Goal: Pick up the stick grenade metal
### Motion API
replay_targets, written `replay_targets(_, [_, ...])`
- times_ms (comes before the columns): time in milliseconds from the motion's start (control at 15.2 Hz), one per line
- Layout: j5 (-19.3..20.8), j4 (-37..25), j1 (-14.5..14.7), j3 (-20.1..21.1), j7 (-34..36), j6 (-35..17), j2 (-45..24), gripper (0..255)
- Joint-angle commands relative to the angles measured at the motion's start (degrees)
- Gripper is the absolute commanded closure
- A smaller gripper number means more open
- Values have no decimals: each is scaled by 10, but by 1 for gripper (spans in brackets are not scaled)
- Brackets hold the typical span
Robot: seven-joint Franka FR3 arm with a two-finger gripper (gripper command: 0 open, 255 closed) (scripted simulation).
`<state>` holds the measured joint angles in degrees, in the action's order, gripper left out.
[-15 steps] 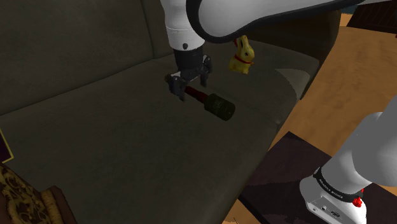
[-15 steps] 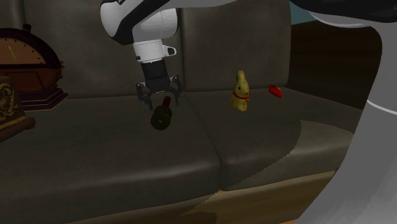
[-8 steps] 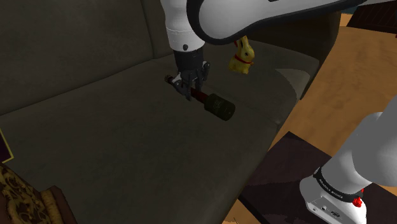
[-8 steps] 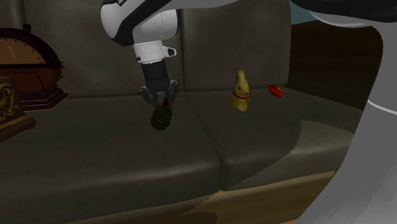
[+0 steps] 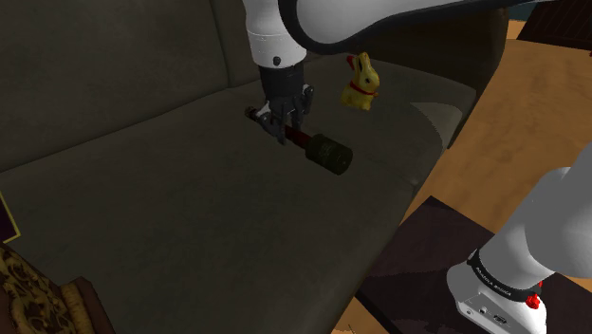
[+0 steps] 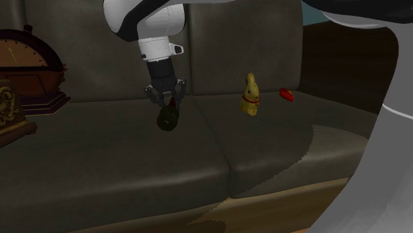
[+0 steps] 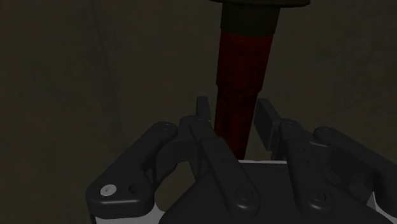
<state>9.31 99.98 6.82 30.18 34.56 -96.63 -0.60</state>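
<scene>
The stick grenade (image 5: pixel 331 155) has a dark red handle and a dark cylindrical head. It lies across the dark sofa seat (image 5: pixel 190 218), with its head pointing toward the shoulder view's right. My black gripper (image 5: pixel 282 125) comes down from above and is shut on the handle around its middle. In the second exterior view the gripper (image 6: pixel 169 102) clasps the handle, and the grenade's head (image 6: pixel 167 121) hangs just below it. The wrist view shows the red handle (image 7: pixel 238 70) running out between the fingers of the gripper (image 7: pixel 234 109), both of which touch it.
A gold bunny figure (image 5: pixel 360 83) stands on the seat behind the grenade, with a small red object (image 6: pixel 286 94) further along. A wooden clock (image 6: pixel 23 63) stands at the second exterior view's left. The dark stand (image 5: pixel 446 251) and wooden floor lie at the shoulder view's right.
The fingers were spread on either side of the handle a second ago and have closed on it. Since then the gripper and the grenade have risen slightly.
</scene>
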Motion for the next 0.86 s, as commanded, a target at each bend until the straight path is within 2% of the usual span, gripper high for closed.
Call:
replay_targets(0, [1, -22, 1, 1, -1, 19, -3, 255])
replay_targets(660, [9, -116, 6, 5, -6, 100, -19, 255])
replay_targets(792, [9, -117, 6, 5, -6, 101, -19, 255])
